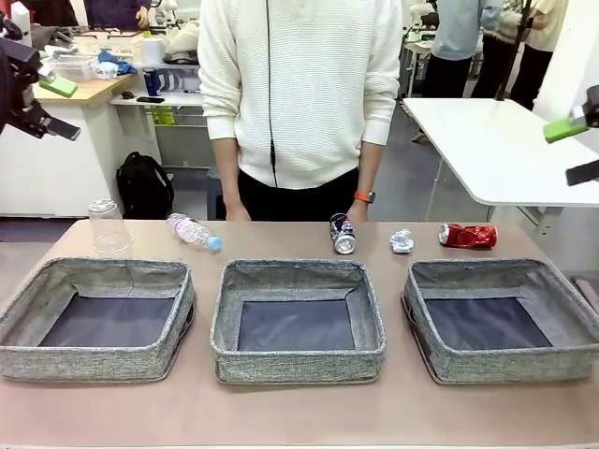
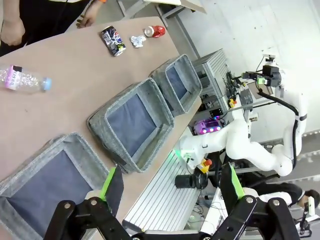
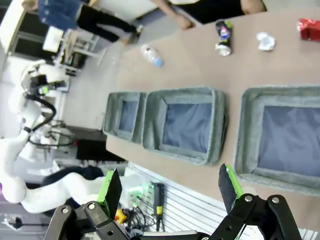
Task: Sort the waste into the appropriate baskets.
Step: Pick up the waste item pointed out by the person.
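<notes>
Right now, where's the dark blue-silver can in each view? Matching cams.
Front view: dark blue-silver can on the table beyond the middle basket, right of centre.
Left wrist view: near the top edge, left of centre.
Right wrist view: near the top edge, right of centre.
Shared landmark: crumpled white paper ball lying beside it.

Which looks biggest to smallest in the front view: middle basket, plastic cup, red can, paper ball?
1. middle basket, by far, helped by being nearest the camera.
2. clear plastic cup.
3. crushed red can.
4. crumpled paper ball.
The last three share the far row, so their order is fair.
</notes>
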Robot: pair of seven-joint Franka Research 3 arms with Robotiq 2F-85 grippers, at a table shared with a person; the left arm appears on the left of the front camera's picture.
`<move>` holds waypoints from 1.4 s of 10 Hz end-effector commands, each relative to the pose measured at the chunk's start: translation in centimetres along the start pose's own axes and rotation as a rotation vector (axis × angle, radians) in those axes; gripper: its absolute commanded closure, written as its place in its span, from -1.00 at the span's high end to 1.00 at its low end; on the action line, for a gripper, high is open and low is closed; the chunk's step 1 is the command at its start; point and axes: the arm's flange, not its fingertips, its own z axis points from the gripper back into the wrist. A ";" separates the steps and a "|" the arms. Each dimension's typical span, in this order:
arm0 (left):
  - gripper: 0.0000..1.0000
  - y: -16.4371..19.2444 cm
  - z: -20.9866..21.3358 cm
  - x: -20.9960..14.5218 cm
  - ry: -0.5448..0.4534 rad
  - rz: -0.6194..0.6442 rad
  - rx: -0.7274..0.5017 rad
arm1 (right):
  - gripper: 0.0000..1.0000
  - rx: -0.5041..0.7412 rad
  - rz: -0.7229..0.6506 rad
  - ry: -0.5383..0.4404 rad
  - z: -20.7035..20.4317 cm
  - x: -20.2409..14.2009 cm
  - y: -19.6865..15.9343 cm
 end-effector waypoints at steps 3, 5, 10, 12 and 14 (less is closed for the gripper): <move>1.00 -0.1 0.0 0.0 0.000 -0.001 -0.001 | 1.00 0.026 0.036 0.001 -0.1 -0.6 0.0; 1.00 -0.1 0.0 0.0 0.000 -0.001 -0.001 | 1.00 0.026 0.036 0.001 -0.1 -0.6 0.0; 1.00 -0.1 0.0 0.0 0.000 -0.001 -0.001 | 1.00 0.026 0.036 0.001 -0.1 -0.6 0.0; 1.00 -0.1 0.0 0.0 0.000 -0.001 -0.001 | 1.00 0.026 0.036 0.001 -0.1 -0.6 0.0; 1.00 -0.1 0.0 0.0 0.000 -0.001 -0.001 | 1.00 0.026 0.036 0.001 -0.1 -0.6 0.0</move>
